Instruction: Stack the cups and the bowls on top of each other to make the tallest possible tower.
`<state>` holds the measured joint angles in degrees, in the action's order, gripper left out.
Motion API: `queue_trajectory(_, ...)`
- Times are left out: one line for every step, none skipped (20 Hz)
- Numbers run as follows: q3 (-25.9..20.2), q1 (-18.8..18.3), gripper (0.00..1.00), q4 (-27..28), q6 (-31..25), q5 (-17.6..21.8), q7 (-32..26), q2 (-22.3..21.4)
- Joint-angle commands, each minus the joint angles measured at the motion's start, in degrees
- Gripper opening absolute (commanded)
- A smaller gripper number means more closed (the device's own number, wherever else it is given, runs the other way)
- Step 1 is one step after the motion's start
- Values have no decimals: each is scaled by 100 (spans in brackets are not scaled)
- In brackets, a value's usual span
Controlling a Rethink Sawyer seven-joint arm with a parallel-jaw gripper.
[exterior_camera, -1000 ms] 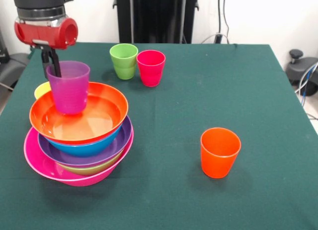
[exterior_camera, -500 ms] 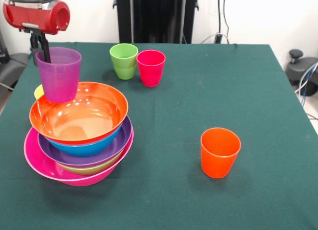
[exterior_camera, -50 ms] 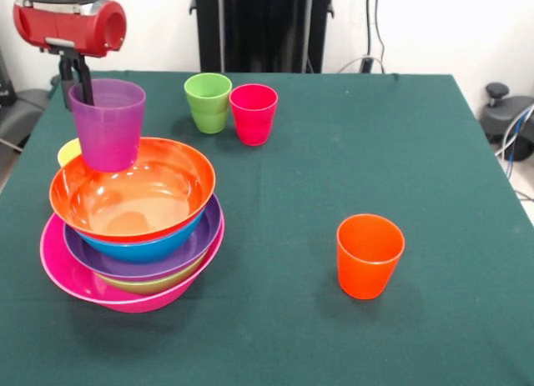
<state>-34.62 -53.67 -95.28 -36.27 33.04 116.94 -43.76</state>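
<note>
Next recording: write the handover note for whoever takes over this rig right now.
End effector: shut on the purple cup, held above the orange bowl's far rim.
Tower: pink bowl as base, then green, purple, blue, orange bowls nested.
Done: all five bowls stacked.
Left: no cup is on the tower yet. Green cup and red cup stand far back, orange cup near front, yellow cup behind the tower.
</note>
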Motion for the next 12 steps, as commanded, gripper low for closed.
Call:
queue_trajectory(315, 347, 0, -105, -280, 237, -249, 241)
queue_trajectory(334, 366, 0, -107, -260, 244, -232, 252)
queue_trajectory(349, 382, 0, -92, -254, 247, -224, 265)
queue_trajectory(360, 392, 0, -94, -241, 246, -216, 269)
queue_trajectory(372, 406, 0, -94, -246, 242, -209, 260)
queue_trajectory(379, 411, 0, -99, -246, 233, -209, 257)
queue_trajectory(390, 420, 0, -99, -239, 235, -207, 258)
queue_trajectory(395, 420, 0, -101, -234, 227, -215, 261)
queue_trajectory(400, 423, 0, -93, -241, 221, -220, 263)
queue_trajectory(403, 420, 0, -100, -257, 203, -224, 264)
queue_trajectory(414, 427, 0, -103, -267, 199, -219, 260)
queue_trajectory(424, 432, 0, -106, -265, 195, -211, 254)
